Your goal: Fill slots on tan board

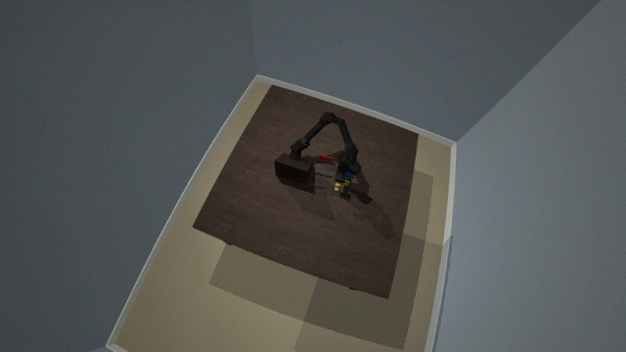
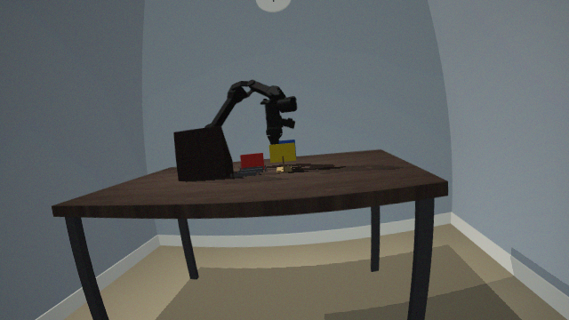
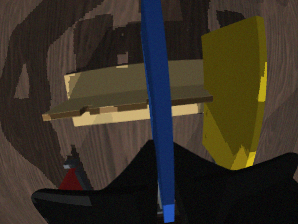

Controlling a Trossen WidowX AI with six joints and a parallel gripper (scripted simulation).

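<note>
Boards in blue (image 1: 348, 175) (image 2: 287, 141) (image 3: 159, 100), yellow (image 1: 347, 183) (image 2: 283, 153) (image 3: 233, 95) and red (image 1: 326, 158) (image 2: 252, 160) (image 3: 71, 181) (quite the primaries), tabletop (image 1: 264, 215) (image 2: 338, 187) (image 3: 25, 45) dark brown with wood grain.
</note>
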